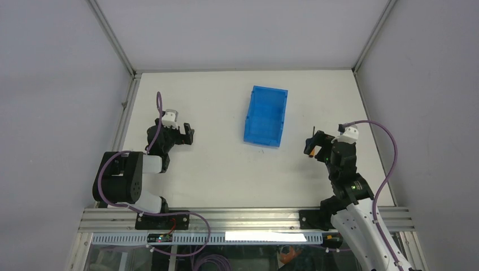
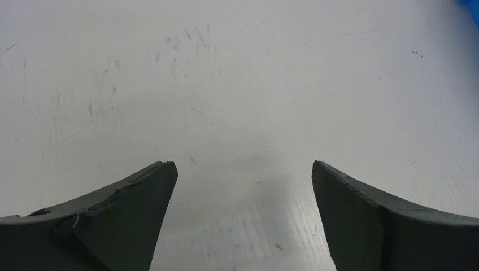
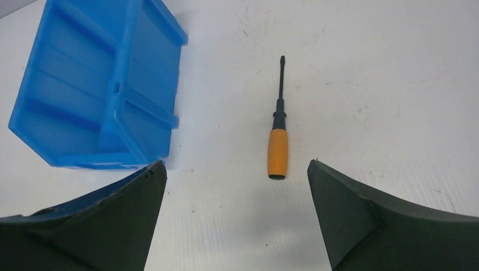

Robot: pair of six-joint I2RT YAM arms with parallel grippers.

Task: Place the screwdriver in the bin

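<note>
Screwdriver (image 3: 277, 130): one item; stubby orange handle, thin black shaft. It lies flat on the table (image 3: 367, 84), outside the bin.
Screwdriver, heading: handle end nearest the right wrist camera, tip pointing away from it.
Screwdriver, overhead view: partly hidden beneath the right gripper.
Bin (image 1: 266, 116): one item; rectangular, translucent blue, open top, low walls. Nothing shows inside it.
Bin, place: toward the far middle of the table, long sides running roughly near to far, slightly skewed.
Bin to screwdriver: in the right wrist view the bin sits left of the screwdriver, with bare table between them, not touching.
Right gripper (image 3: 234, 169): claw spread wide, holding nothing. The dark fingers (image 3: 113, 226) sit at either side of the lower frame.
Right gripper to screwdriver: the handle end lies just beyond the fingertips, in line with the gap and nearer the right-hand finger, touching neither.
Right gripper, height: cannot tell how far above the table it hangs.
Left gripper (image 2: 243, 169): claw spread wide, nothing between the fingers; below it only scuffed white table.
Left gripper, place: left side of the table, well apart from bin and screwdriver. A sliver of blue shows in the top right corner of its wrist view.
Table: white, flat, marked with fine scratches.
Cables (image 1: 390, 152): purple, one looped along each arm.
</note>
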